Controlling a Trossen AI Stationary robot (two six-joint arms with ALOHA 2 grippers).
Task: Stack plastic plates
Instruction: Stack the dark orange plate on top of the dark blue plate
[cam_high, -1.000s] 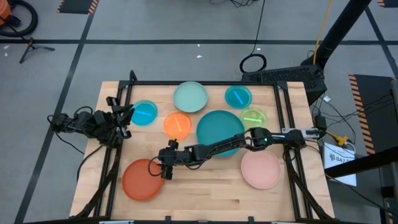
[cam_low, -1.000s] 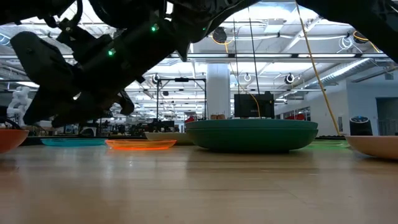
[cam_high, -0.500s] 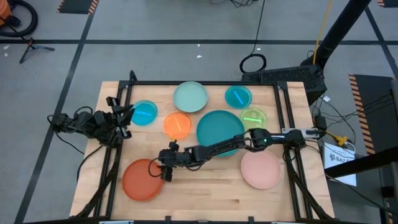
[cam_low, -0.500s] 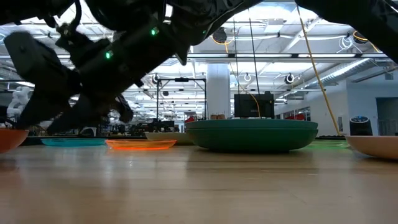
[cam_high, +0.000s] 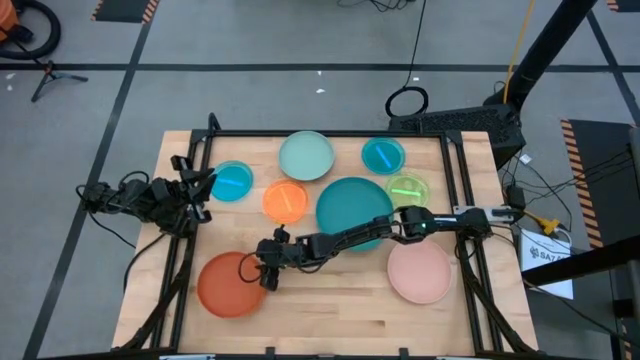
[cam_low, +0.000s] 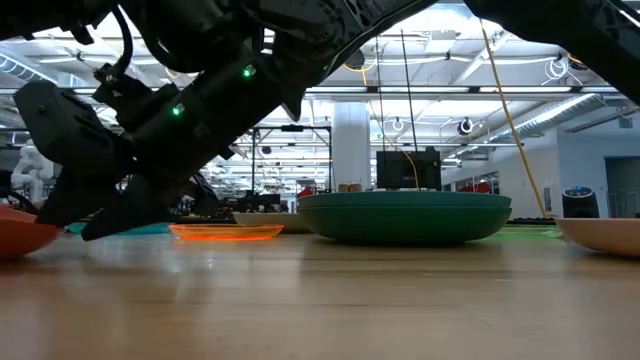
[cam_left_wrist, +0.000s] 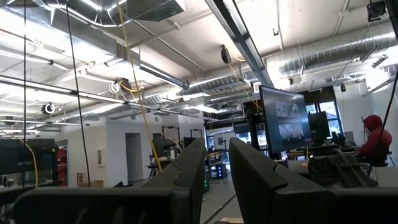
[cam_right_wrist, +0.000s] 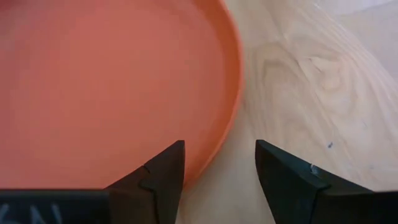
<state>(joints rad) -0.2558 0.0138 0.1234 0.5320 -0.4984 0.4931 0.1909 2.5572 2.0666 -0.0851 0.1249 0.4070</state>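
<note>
The red-orange plate (cam_high: 225, 287) lies flat on the table at the near left and fills about the left half of the right wrist view (cam_right_wrist: 106, 81). My right gripper (cam_high: 263, 274) is open and low at the plate's right rim. One finger stands over the plate's inside and the other over the bare wood (cam_right_wrist: 221, 163). In the low view it shows as the dark mass (cam_low: 95, 225) beside the plate (cam_low: 25, 235). My left gripper (cam_high: 197, 192) waits open and empty at the table's left edge, its fingers pointing up into the room (cam_left_wrist: 216, 162). My right gripper's fingers (cam_right_wrist: 163, 169) stand astride the red-orange plate's right rim (cam_right_wrist: 231, 118), slanting down from the table's right. I cannot tell whether either finger touches the rim. The plate lies on the table.
A large teal plate (cam_high: 350, 207) lies mid-table under my right arm. Orange (cam_high: 285, 201), pale mint (cam_high: 306, 156), lime (cam_high: 408, 188) and two translucent blue plates (cam_high: 232, 181) (cam_high: 383, 155) lie behind it. A pink plate (cam_high: 420, 272) lies at the near right. There is bare wood (cam_high: 330, 300) along the near edge.
My right gripper has gone down toward the red-orange plate's right rim, staying open.
</note>
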